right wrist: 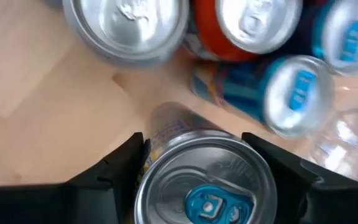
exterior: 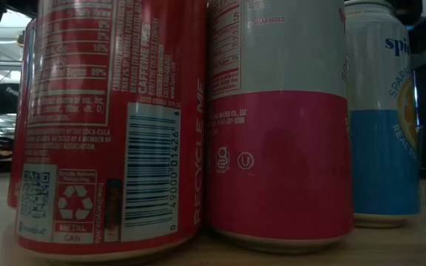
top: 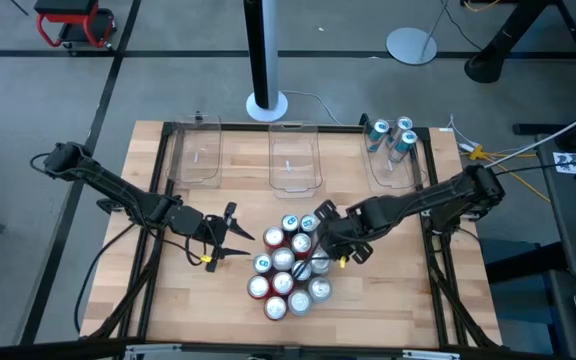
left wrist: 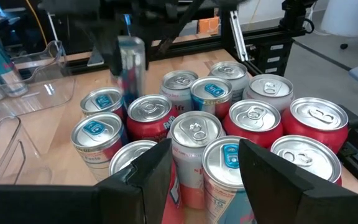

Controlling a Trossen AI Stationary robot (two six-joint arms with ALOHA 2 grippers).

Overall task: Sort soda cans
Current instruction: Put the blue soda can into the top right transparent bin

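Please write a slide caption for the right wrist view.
Right hand closed around a blue-tabbed can beside other cans.

From my remote station I look down on a light wooden table (top: 198, 300) edged by a black frame. A cluster of soda cans (top: 290, 268) stands upright, packed side by side, on the boards near the table's middle, red and silver-and-red bodies mixed with teal-blue ones, all with silver tops. Beyond the cluster, along the far edge, three clear plastic bins rest on the wood: the left bin (top: 196, 152), the middle bin (top: 295, 156) straight behind the cluster, and the right bin (top: 396, 160). Three teal-blue cans (top: 392, 136) sit in the right bin; whether they stand or lean I cannot tell.
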